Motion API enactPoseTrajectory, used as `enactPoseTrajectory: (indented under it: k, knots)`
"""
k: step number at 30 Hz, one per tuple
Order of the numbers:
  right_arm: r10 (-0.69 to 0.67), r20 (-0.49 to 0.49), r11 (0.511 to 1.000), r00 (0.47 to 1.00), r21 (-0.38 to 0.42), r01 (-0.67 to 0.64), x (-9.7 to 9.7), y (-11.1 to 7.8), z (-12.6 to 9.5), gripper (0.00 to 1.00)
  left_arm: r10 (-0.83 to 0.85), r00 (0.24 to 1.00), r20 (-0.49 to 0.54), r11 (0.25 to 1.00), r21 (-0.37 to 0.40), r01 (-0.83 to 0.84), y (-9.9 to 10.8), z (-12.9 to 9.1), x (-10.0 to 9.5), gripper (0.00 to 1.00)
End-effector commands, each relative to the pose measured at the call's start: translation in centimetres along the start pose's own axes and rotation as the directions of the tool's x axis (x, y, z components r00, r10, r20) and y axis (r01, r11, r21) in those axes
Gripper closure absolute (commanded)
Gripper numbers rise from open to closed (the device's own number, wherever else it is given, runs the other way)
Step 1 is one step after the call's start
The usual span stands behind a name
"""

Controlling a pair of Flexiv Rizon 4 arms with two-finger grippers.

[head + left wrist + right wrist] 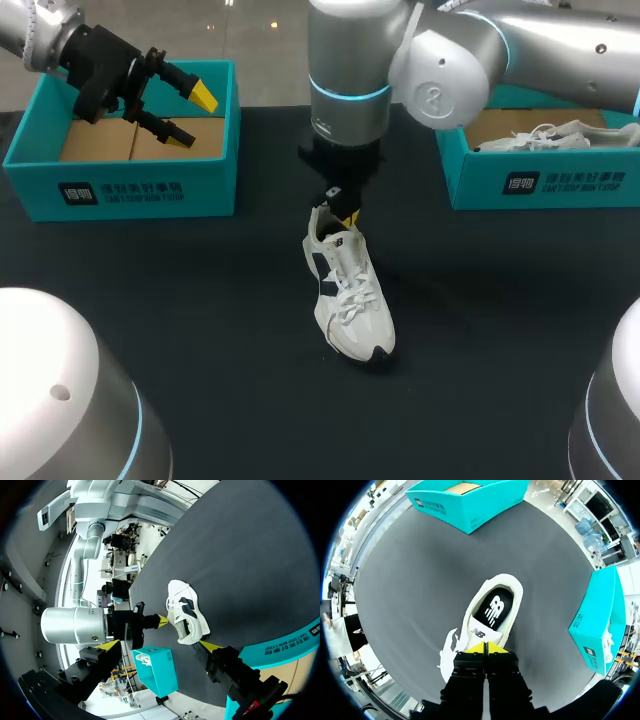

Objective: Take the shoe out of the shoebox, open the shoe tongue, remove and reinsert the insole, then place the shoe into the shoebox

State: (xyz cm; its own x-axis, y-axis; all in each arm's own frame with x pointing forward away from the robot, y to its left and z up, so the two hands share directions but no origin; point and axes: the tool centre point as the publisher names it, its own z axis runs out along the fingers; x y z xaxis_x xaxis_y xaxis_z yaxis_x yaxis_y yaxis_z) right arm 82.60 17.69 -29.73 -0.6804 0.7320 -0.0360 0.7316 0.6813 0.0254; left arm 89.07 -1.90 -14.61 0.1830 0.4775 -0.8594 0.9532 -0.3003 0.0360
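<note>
— Shoe (350, 295): where do we have it?
— Out of the boxes, sole down on the black table (200, 330) near the middle, toe toward five o'clock, heel toward eleven.
— And our right gripper (485, 648)?
— Straight above the shoe's mouth, fingers drawn together, yellow tips against the tongue (480, 632) (whether any of it is caught between them we cannot tell). From that wrist we see the dark insole (492, 607) lying inside.
— Our left gripper (190, 115)?
— At ten o'clock, over the left shoebox (120, 190), fingers spread apart with nothing between them.
— The other box?
— The right shoebox (540, 180) stands at two o'clock, with a second white shoe (545, 138) lying in it.
</note>
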Motion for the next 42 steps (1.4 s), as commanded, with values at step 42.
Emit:
enactPoseTrajectory:
  k: [42]
  knots:
    - [-0.713, 0.219, 0.684, 0.666, 0.008, 0.729, -2.1, 4.9, 1.1, 0.9, 0.0, 1.0, -0.003, 1.0, 0.001, 0.0, 0.0, 0.0, 0.0, 0.0]
